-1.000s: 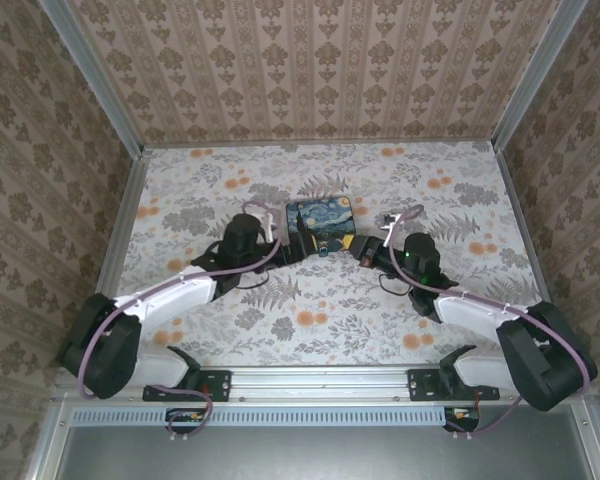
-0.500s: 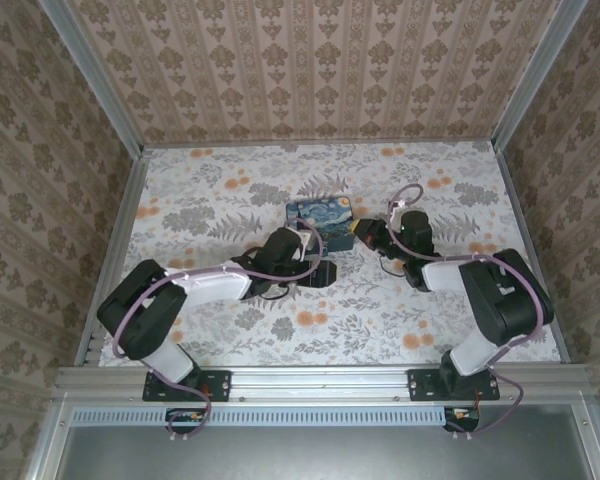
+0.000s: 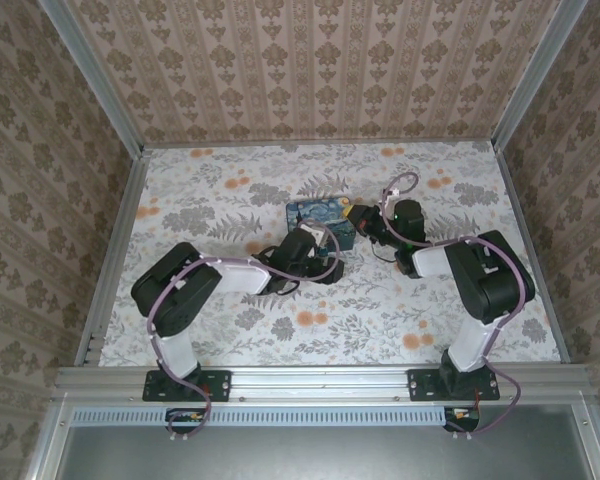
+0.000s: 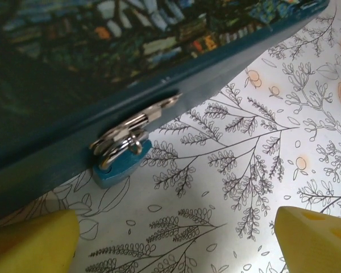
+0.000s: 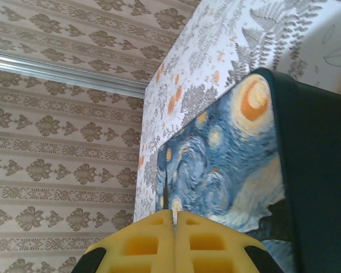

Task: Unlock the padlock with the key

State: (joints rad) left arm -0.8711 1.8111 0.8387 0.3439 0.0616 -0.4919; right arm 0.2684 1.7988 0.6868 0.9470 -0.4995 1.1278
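Observation:
The small blue-teal padlock [image 4: 122, 164] hangs by its metal shackle [image 4: 118, 147] from the hasp on the front of the dark-blue swirly-print box [image 3: 320, 218]. It rests on the table, and my left gripper [image 4: 176, 244] is open just in front of it. The yellow fingertips [image 4: 28, 242] stand wide apart with nothing between them. My right gripper [image 5: 174, 213] is at the box's right end [image 3: 360, 222] with its pads pressed together. A thin dark sliver, part of the printed picture, shows beyond them on the box lid.
The floral table cover [image 3: 310, 320] stretches open in front of the box and to both sides. Patterned walls with metal rails [image 3: 120, 210] close in the left, right and back. Both arms lie low across the table's middle.
The left arm swung right, bringing its gripper to the box's front at the padlock. The right arm drew in and moved up-left to the box's right end.

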